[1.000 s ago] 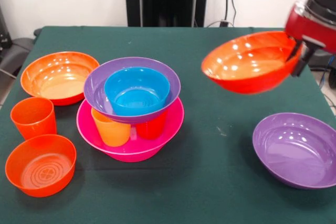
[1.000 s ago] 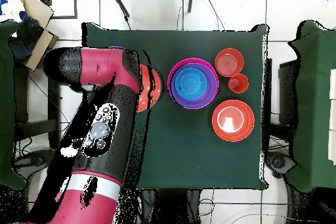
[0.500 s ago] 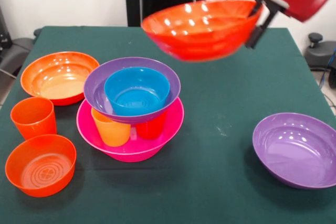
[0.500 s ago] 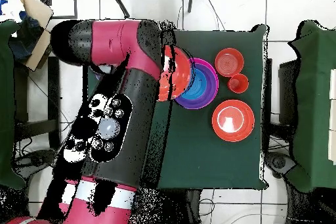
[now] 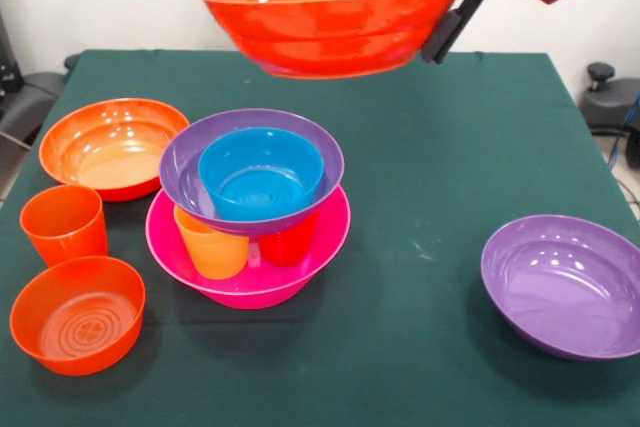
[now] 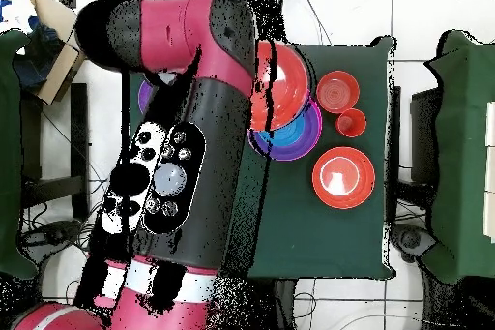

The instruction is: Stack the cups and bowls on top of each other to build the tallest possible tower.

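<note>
My gripper [image 5: 452, 15] is shut on the rim of a wide orange bowl [image 5: 330, 19] and holds it high above the table, above the tower. That bowl also shows in the overhead view [image 6: 283, 76], partly over the tower. The tower has a big pink bowl [image 5: 320, 242] as its base, holding a yellow-orange cup [image 5: 212, 243] and a red cup [image 5: 290, 243]. A purple bowl [image 5: 180, 172] rests on those cups, with a blue bowl [image 5: 260, 175] inside it. An orange cup [image 5: 63, 223] stands to the tower's left.
A second wide orange bowl [image 5: 112, 145] sits at the far left, and a small orange bowl [image 5: 77, 313] at the near left. A second purple bowl [image 5: 565, 283] lies at the near right. In the overhead view my arm [image 6: 184, 152] hides the table's left part.
My gripper has carried the wide orange bowl up and to the left in the front view, from the right side to above the tower, and levelled it. Nothing else moved.
</note>
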### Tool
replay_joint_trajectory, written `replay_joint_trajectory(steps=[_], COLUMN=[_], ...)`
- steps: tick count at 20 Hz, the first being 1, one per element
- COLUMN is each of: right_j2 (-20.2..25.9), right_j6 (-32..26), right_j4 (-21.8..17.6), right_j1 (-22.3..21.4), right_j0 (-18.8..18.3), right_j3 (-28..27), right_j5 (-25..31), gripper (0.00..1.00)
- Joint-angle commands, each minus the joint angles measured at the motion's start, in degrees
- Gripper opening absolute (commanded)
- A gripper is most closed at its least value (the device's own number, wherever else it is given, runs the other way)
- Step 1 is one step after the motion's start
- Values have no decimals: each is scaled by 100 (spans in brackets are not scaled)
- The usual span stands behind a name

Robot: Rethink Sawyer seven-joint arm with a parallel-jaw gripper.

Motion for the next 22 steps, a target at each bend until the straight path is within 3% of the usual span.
replay_joint_trajectory(steps=[1, 4, 16, 22], right_j2=[216, 240, 715, 789], right_j6=[-498, -379, -700, -357], right_j4=[-745, -798, -359, -480], right_j1=[763, 940, 1148, 965], right_j0=[-85, -82, -300, -177], right_j3=[-264, -231, -186, 596], right_j5=[48, -117, 474, -625], gripper=[0, 0, 0, 0])
